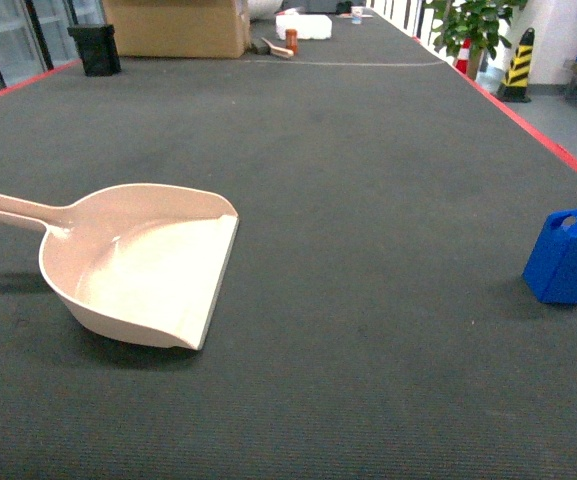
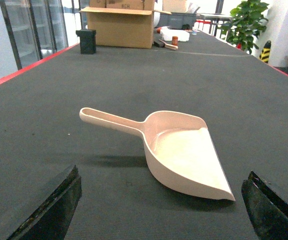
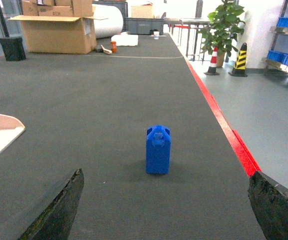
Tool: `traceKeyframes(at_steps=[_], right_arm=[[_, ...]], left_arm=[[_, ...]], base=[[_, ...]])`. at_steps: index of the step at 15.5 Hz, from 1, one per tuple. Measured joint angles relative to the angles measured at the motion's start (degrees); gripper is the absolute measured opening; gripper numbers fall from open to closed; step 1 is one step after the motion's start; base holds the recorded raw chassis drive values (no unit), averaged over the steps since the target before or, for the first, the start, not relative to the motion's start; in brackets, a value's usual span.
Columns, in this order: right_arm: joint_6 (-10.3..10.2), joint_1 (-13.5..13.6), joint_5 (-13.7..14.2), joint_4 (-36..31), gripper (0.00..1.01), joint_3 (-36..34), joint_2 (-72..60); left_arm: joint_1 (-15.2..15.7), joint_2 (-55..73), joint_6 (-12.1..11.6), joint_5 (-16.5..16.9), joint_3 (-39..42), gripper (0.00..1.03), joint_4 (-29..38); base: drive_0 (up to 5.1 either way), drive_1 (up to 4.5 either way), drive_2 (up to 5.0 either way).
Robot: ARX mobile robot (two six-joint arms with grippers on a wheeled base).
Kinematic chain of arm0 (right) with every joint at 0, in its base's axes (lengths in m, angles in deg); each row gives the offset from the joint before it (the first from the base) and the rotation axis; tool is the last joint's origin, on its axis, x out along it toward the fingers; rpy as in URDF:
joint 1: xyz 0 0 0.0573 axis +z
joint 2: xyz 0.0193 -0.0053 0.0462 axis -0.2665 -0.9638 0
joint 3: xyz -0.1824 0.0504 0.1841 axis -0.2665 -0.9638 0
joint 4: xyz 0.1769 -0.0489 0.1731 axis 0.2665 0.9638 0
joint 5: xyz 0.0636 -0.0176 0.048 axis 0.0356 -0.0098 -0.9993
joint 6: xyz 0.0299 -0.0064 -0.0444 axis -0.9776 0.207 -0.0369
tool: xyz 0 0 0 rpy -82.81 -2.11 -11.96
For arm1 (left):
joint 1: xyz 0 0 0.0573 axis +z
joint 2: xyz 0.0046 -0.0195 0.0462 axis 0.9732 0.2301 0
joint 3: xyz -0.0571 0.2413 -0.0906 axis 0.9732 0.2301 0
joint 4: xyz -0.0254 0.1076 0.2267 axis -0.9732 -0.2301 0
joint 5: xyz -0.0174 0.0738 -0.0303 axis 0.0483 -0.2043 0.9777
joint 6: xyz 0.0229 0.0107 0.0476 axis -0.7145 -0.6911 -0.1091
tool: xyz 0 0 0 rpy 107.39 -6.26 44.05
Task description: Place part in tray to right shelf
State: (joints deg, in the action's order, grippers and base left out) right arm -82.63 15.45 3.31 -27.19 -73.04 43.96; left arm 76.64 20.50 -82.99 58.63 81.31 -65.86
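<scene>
Dark grey ribbed matting covers a long worktop edged in red; two things lie on its near part, well apart. On the left sits the tray, a pale beige-pink scoop shaped like a dustpan; its long straight handle runs off to the left, and its flat open edge faces right. It holds nothing. On the right, close to the red edge, stands the part, a small bright-blue boxy block; it is upright, with its two rounded lugs at the top.

The left wrist view looks along the worktop at the tray; the left gripper has its dark fingers spread wide at the bottom corners, holding nothing, and the tray lies beyond them. The right wrist view is centred on the part; the right gripper likewise has its fingers spread wide and empty, with the part standing beyond them, untouched.

At the far end of the worktop are a cardboard box, a small black bin and a white container; past the right edge stand a potted plant and a yellow-and-black striped post.
</scene>
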Motion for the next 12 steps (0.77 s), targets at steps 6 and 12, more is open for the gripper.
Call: traceKeyframes(at_steps=[6,12], right_arm=[[0.0,0.0,0.0,0.0,0.98,0.0,0.0],[0.0,0.0,0.0,0.0,0.98,0.0,0.0]], left_arm=[[0.0,0.0,0.0,0.0,0.0,0.98,0.0],[0.0,0.0,0.0,0.0,0.0,0.98,0.0]], base=[[0.0,0.00,0.0],[0.0,0.00,0.0]])
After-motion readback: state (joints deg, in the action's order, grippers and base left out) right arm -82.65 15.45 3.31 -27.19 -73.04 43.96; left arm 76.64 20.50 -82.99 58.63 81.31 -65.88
